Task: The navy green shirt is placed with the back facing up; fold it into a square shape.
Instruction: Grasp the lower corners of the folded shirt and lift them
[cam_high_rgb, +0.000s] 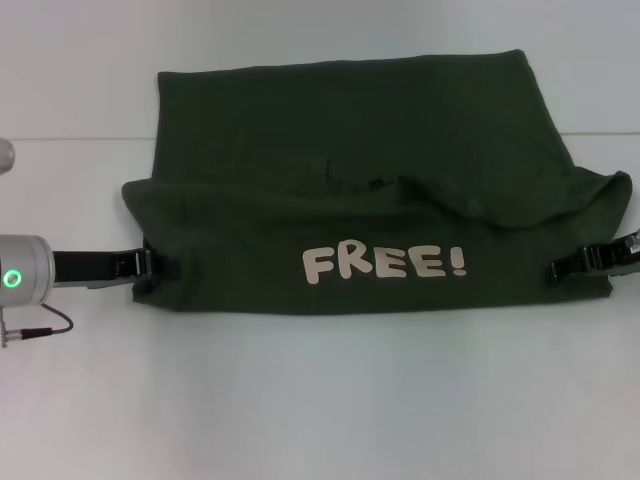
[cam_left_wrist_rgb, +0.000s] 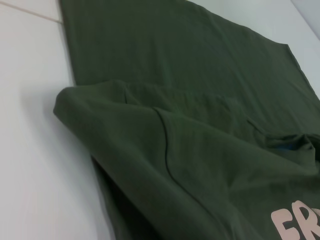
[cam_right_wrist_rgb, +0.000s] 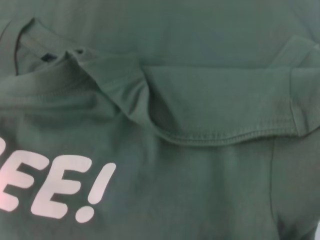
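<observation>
The navy green shirt (cam_high_rgb: 340, 130) lies spread across the white table (cam_high_rgb: 300, 400). Its near part is folded over the far part, so the cream "FREE!" lettering (cam_high_rgb: 385, 265) faces up. My left gripper (cam_high_rgb: 168, 266) is at the left end of the folded layer and is shut on the cloth. My right gripper (cam_high_rgb: 556, 267) is at the right end and is still open, closing on the cloth. The left wrist view shows the shirt (cam_left_wrist_rgb: 200, 100) with the fold's puffed left corner. The right wrist view shows the shirt (cam_right_wrist_rgb: 210, 75), its collar and a folded sleeve hem.
The bare white table surrounds the shirt on all sides, with a wide strip in front of it. A seam line in the table runs behind the shirt at mid height. My left arm's wrist housing (cam_high_rgb: 25, 275) with a green light sits at the left edge.
</observation>
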